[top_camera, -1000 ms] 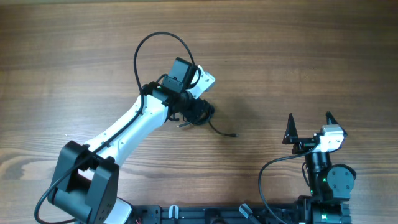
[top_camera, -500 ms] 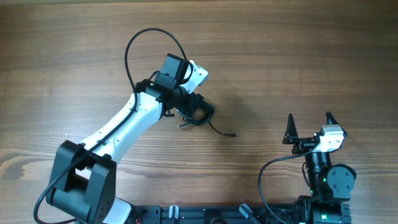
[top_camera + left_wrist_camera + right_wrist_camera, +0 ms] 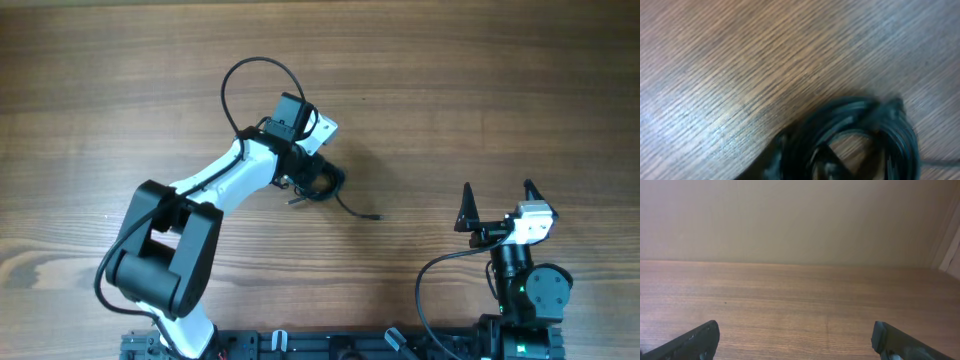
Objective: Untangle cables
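The left tool (image 3: 310, 180) covers the cables (image 3: 331, 186), likely to pinch them, closure unclear; the right tool (image 3: 497, 190), four o'clock, gapes empty.

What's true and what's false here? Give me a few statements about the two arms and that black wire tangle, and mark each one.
1. The cables lie in one knotted bundle on the wooden table. True.
2. The right arm's fingers are pinching the bundle. False: they stand wide open and empty, well apart from it.
3. The left arm reaches over to the bundle. True.
4. Every wire end is tucked inside the bundle. False: one strand trails out across the table toward the right arm's side.
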`<state>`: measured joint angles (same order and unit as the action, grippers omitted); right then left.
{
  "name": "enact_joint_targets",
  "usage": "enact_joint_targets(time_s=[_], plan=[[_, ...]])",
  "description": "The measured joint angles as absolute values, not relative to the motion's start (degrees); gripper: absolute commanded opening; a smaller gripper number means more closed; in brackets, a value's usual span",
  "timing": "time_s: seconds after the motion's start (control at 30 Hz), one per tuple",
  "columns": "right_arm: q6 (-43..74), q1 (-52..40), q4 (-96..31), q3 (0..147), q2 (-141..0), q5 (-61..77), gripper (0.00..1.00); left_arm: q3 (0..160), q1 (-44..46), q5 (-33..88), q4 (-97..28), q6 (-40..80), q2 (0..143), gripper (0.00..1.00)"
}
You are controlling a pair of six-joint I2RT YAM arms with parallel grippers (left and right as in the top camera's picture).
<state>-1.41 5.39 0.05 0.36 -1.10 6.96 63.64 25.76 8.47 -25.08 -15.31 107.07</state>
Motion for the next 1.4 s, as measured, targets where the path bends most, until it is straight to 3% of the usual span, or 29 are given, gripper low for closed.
enact_joint_targets(time_s=[0.57,1.17,1.4], plan=[[-1.4,5.4,0.1,0.4,-1.1,7.0,1.00,63.9,25.8,8.3,-26.5,-9.4,106.1,0.04],[-1.4,5.4,0.1,0.4,-1.1,7.0,1.00,63.8,24.9,7.1,-32.1,-1.0,89.3,0.04],[-1.4,5.4,0.1,0.4,-1.1,7.0,1.00,63.8,21.1,4.8,-32.2,9.8,87.9,0.04]])
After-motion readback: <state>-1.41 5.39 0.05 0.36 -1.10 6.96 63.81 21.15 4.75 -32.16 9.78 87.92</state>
